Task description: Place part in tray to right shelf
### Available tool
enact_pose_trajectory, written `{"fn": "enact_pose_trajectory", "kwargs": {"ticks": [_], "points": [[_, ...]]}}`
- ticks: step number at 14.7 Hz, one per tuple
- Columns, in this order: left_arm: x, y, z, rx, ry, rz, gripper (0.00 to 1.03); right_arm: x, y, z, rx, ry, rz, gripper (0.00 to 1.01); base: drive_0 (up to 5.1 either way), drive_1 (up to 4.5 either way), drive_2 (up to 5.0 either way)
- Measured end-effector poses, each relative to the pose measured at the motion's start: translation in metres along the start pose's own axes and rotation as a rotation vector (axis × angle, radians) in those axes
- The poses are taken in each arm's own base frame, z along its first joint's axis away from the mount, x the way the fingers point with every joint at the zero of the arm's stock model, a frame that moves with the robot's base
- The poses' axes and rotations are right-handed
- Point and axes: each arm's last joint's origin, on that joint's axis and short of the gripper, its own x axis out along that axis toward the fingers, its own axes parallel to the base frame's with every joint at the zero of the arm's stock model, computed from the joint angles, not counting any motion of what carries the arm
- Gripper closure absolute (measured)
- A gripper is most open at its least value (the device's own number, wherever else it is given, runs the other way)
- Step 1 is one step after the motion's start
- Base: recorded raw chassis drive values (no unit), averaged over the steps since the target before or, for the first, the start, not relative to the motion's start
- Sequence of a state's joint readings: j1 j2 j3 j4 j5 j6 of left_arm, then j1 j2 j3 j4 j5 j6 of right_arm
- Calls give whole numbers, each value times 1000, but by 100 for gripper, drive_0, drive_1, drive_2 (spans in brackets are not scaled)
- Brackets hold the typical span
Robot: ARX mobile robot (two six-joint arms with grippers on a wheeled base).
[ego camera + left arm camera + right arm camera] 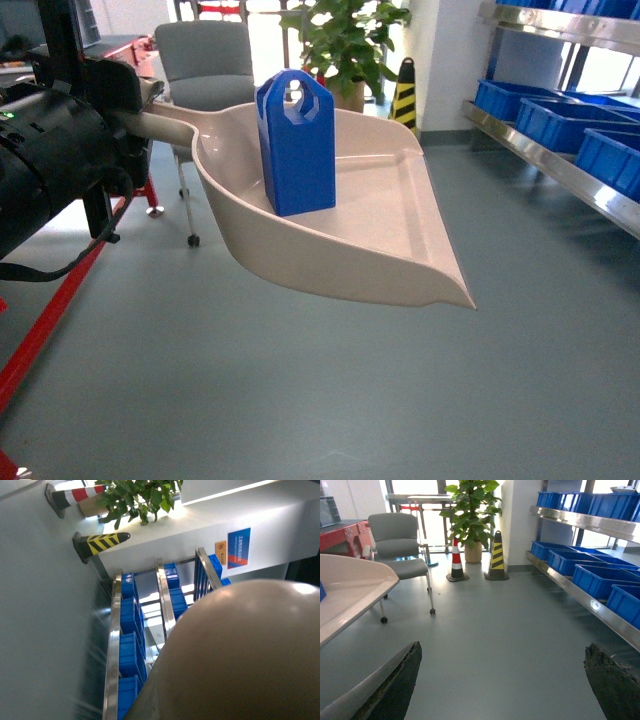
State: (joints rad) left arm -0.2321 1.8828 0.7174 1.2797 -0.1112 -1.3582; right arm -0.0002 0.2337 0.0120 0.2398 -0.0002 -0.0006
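Head view, far left: black left arm [50, 165] reaches in from the edge; the tray handle [165, 125] runs into it, but the left gripper itself is hidden behind the arm housing, so fingers' opening and grip cannot be told. The tray [400, 270] is held in the air above the grey floor [330, 400], its wide flat lip pointing right and toward the camera. The part [297, 150] stands upright inside the tray near its back wall, the handle hole at its top. Behind it: a grey chair [205, 55], a potted plant [345, 40], and a yellow-black cone [403, 95]. Far right: the right shelf [560, 160], its steel rail running diagonally, blue crates [545, 120] on it; the tray is well apart from it. Left wrist view: the tray's rounded beige underside [250, 655] fills the lower right, shelf rails and crates beyond. Right wrist view: the right gripper [502, 680] shows two dark fingers [395, 685] spread wide at the bottom edge, nothing between them; the tray's edge [355, 587] sits at left, the shelf with crates at right.
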Motion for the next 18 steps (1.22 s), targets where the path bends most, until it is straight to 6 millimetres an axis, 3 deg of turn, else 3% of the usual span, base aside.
{"fn": "enact_pose_trajectory", "kwargs": {"ticks": [5, 18], "points": [[0, 0, 1, 0, -2, 1, 91, 0, 0, 0, 0, 0, 0, 3, -3, 431, -436], [0, 0, 1, 0, -3, 1, 91, 0, 0, 0, 0, 0, 0, 3, -173, -173, -173]]}}
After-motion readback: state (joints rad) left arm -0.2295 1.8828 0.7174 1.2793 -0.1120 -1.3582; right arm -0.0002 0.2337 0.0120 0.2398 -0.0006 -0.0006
